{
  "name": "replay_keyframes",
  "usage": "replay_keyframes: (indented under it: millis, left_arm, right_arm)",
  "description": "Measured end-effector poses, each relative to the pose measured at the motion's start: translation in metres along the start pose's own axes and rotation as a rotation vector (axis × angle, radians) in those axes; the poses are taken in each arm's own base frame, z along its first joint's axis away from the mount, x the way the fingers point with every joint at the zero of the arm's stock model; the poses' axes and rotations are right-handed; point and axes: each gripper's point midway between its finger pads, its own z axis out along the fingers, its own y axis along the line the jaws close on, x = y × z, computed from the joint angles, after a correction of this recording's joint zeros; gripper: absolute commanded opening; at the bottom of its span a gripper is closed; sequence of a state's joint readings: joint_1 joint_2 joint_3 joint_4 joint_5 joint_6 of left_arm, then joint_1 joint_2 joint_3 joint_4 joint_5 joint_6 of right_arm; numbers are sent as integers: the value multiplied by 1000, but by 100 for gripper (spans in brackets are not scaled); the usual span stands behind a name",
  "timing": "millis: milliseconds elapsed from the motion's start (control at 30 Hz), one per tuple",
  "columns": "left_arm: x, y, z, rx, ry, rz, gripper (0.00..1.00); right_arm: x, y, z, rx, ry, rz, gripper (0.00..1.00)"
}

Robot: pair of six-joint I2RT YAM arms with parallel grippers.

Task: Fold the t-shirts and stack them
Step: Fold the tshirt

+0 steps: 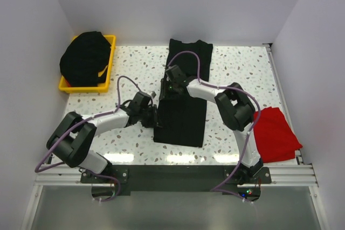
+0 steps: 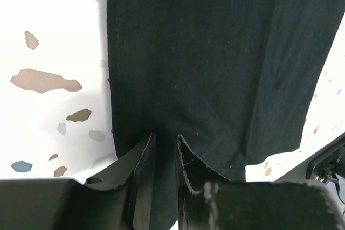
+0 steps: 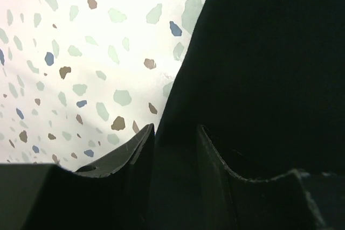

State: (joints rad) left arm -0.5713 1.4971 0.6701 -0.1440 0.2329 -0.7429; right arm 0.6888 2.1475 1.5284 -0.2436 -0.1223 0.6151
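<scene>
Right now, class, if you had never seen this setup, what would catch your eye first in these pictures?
A long black t-shirt lies folded narrow in the middle of the table, with the left gripper and right gripper both at its left edge. A red t-shirt lies bright at the right edge, and a yellow bin heaped with black cloth sits at the far left corner.

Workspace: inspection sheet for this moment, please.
Surface: speckled table, brightly lit.
Job's things: black t-shirt lying as a long strip at centre; red t-shirt at the right edge; black shirts heaped in the bin.
Clutter: yellow bin, far left.
Tools: left tool slightly open at the strip's left edge; right tool at the same edge, grip unclear.
Cables: purple cables loop along both arms.
Surroundings: white walls; metal rail at the near edge.
</scene>
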Motion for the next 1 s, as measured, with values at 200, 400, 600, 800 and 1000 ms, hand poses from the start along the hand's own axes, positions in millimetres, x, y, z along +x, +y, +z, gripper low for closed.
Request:
replay_keyframes:
  millis: [200,400,600,800,1000]
  left_arm:
    - [9,2,-5,9,19,4,25]
    - [19,6,-12,4,41,1,25]
    - [31,15,-18,-15,65,10,26]
    - [39,21,-22,-23,73,6,26]
    - [44,25,-27,-26,69,6,26]
  right_arm:
    - [-1,1,2,-1,0,24,40]
    - [-1,2,3,-2,-1,38,40]
    - [-1,3,4,-7,1,43,40]
    - [0,7,6,-30,5,49,40]
    - [1,9,6,-45,11,54,40]
